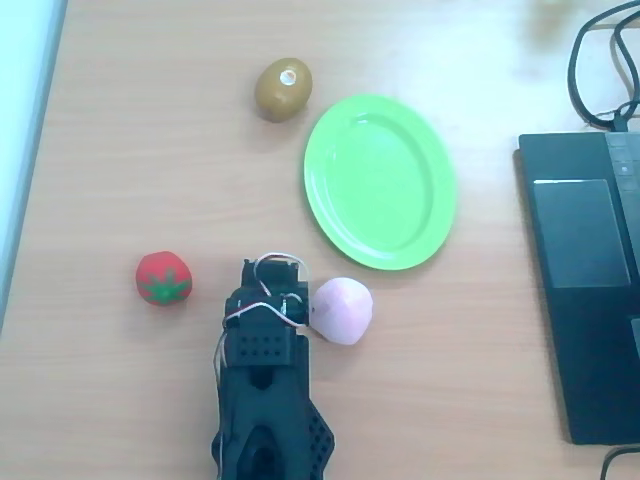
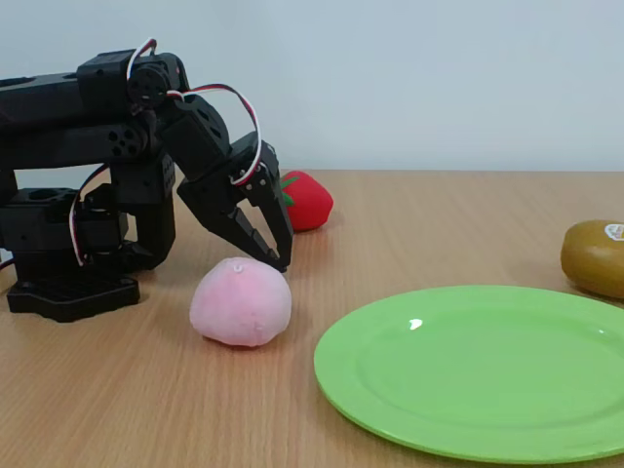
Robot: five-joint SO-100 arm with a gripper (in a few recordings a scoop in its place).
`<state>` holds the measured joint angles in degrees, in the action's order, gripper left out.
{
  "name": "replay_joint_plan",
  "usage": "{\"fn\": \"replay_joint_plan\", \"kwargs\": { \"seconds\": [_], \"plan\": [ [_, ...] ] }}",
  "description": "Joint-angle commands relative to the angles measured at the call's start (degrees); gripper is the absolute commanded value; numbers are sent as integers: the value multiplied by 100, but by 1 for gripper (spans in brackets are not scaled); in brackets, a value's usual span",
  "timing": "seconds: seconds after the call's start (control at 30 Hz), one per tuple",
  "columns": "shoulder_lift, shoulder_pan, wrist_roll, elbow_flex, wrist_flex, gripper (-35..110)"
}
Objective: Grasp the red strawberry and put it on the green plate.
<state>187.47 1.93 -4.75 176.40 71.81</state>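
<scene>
The red strawberry (image 1: 163, 278) lies on the wooden table with its green leafy top facing up, left of my black arm. In the fixed view the strawberry (image 2: 308, 200) sits behind the gripper, partly covered by it. My gripper (image 2: 282, 261) points down at the table, its fingers closed together with nothing between them, tips just beside the pale pink fruit (image 2: 241, 302). From overhead the gripper (image 1: 270, 270) stands between the strawberry and the pink fruit (image 1: 343, 310), apart from the strawberry. The lime-green oval plate (image 1: 380, 180) lies bare to the upper right.
A brown kiwi (image 1: 283, 89) rests near the plate's upper left rim. A dark laptop (image 1: 580, 270) and black cables (image 1: 600, 60) occupy the right edge. The table's left edge borders a pale strip (image 1: 25, 120). Bare wood lies around the strawberry.
</scene>
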Motion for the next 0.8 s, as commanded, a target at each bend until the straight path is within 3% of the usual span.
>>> {"fn": "replay_joint_plan", "kwargs": {
  "seconds": [0.0, 0.33, 0.43, 0.63, 0.77],
  "plan": [
    [132, -598, 545, 0, 70, -8],
    [132, -598, 589, 0, 53, -8],
    [-193, -536, 1143, -167, -220, -8],
    [-2646, -589, 2514, -2865, -492, -8],
    [-3911, -756, 3911, -5115, 782, -6]
  ]
}}
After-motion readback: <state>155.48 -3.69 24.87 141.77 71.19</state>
